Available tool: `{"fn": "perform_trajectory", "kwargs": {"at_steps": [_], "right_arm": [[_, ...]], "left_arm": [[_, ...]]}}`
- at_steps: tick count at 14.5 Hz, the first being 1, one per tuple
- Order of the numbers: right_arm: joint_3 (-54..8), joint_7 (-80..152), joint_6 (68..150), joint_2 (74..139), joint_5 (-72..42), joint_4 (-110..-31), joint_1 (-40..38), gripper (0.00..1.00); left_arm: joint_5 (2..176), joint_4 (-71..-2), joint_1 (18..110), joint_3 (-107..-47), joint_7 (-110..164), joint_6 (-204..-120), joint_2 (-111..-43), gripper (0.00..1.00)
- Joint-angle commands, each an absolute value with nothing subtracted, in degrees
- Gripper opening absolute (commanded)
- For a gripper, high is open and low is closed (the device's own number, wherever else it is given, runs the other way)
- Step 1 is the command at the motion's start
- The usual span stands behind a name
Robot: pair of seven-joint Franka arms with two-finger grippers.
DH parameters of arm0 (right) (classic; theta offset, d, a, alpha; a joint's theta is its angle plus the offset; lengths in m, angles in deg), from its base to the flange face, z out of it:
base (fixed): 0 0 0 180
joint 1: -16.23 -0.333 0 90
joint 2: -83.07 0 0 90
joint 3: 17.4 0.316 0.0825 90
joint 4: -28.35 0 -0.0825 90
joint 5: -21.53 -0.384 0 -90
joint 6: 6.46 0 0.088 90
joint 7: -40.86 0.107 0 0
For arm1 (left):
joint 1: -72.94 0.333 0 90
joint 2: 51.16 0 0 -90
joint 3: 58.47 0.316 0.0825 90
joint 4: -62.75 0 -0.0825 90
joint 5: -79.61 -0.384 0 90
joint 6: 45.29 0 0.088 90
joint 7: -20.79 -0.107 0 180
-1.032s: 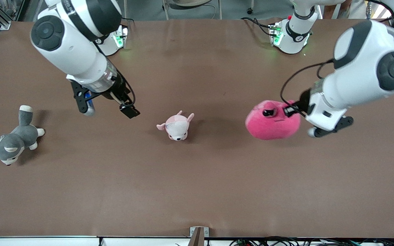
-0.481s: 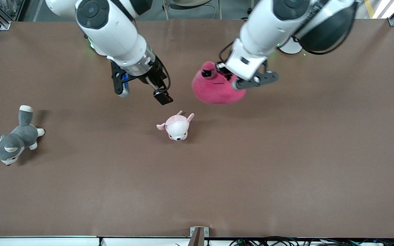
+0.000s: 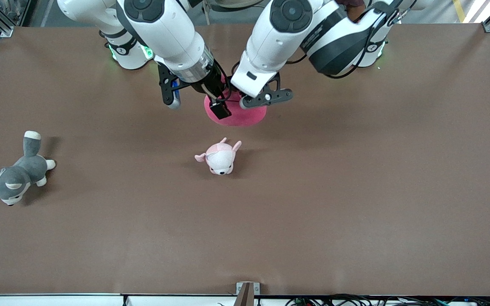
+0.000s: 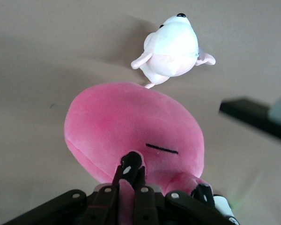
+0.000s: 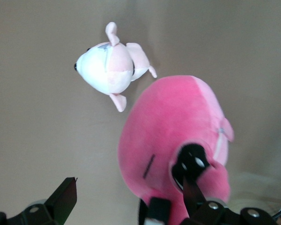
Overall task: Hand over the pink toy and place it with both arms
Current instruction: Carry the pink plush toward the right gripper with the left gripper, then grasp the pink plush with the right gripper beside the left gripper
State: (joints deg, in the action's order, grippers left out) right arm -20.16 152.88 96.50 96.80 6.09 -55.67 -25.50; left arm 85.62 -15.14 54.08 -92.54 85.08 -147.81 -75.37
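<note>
The pink toy (image 3: 240,115) hangs in the air over the table's middle, on the robots' side of the puppy plush. My left gripper (image 3: 237,96) is shut on a fold of it near its black eye; the left wrist view shows the fingers (image 4: 141,185) pinching the pink toy (image 4: 131,126). My right gripper (image 3: 197,106) is open right beside it, one finger over the toy's edge and the other clear of it. In the right wrist view the pink toy (image 5: 178,136) overlaps one side of the open right gripper (image 5: 110,208).
A small pale pink-and-white puppy plush (image 3: 219,157) lies on the brown table (image 3: 355,191), below and nearer the camera than the held toy. A grey-and-white dog plush (image 3: 13,178) lies at the right arm's end.
My left arm has carried the pink toy from the left arm's end to over the table's middle. My right gripper has moved in from the right arm's end to meet it, still open.
</note>
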Motion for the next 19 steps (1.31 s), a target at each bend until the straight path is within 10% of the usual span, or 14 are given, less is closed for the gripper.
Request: {"fn": "perform_trajectory", "kwargs": {"at_steps": [1,11,14,17,19], "right_arm": [[-20.83,151.96,92.78,96.34,4.75,-55.94,-25.35,1.00],[-20.91,150.02,91.28,96.25,4.75,-59.02,-25.43,0.97],[-20.74,149.15,91.36,96.25,4.75,-59.02,-25.43,0.64],[-20.74,147.38,91.28,96.17,4.57,-58.93,-25.52,0.06],[-20.74,147.38,91.28,95.99,4.57,-58.84,-25.43,0.00]], "left_arm": [[84.54,-13.36,53.52,-92.31,85.91,-149.25,-76.64,0.01],[83.92,-13.19,53.60,-92.22,86.35,-149.61,-76.73,0.01],[83.92,-13.28,53.60,-92.31,86.27,-149.61,-76.73,0.01],[84.01,-13.19,53.60,-92.31,86.27,-149.70,-76.73,0.01],[83.92,-13.28,53.60,-92.31,86.27,-149.70,-76.82,0.01]]}}
